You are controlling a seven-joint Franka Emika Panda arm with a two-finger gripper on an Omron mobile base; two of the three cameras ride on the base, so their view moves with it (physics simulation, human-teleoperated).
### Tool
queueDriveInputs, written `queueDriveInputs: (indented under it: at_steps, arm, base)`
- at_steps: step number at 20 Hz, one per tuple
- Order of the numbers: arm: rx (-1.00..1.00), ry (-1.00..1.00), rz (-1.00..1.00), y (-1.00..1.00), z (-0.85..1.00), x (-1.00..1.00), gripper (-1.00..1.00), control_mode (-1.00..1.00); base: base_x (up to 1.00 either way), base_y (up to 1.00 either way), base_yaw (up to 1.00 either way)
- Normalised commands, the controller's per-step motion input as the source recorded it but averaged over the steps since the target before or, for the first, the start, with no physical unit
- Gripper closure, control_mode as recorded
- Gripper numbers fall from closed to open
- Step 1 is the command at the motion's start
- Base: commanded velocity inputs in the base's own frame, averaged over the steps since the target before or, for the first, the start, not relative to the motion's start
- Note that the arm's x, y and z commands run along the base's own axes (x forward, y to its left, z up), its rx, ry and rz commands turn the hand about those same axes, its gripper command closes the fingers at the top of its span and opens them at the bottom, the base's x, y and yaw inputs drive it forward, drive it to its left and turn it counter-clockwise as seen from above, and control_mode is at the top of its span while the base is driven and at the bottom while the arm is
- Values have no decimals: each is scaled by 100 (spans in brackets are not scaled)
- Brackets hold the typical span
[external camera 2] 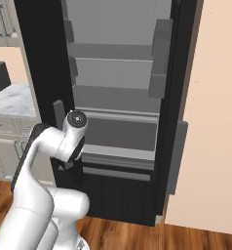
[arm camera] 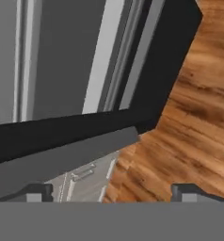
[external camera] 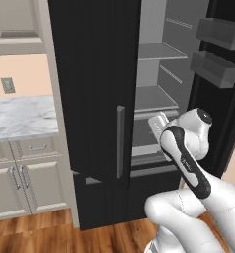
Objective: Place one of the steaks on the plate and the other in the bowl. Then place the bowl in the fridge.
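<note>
Two-finger dark gripper (arm camera: pixel 112 192) at bottom edge of hand view, tips spread wide apart, nothing between them. Just beyond: grey bar handle (arm camera: pixel 62 157) crossing lower left, wood plank floor (arm camera: pixel 194 113) right. Tall black French-door fridge (external camera: pixel 97 89) filled centre of left base view, right door open, grey shelves (external camera: pixel 156 52) upper right. Marble counter (external camera: pixel 20 116) far left.

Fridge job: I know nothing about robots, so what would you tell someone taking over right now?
Gripper: open, holding nothing, close to the edge of a fridge door.
Fridge: right-hand door stands open, left door partly open.
Done: fridge opened.
Steaks, plate, bowl: their state cannot be judged from here.
Left, at least: bowl onto a fridge shelf.
</note>
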Motion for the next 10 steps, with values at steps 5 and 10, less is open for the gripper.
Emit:
queueDriveInputs:
  at_steps: [5,10]
  arm:
    - [53,3,4,-74,-1,72,-100,-100]
    - [7,12,14,-27,8,68,-100,-100]
  base:
    - [0,0,0]
    - [0,0,0]
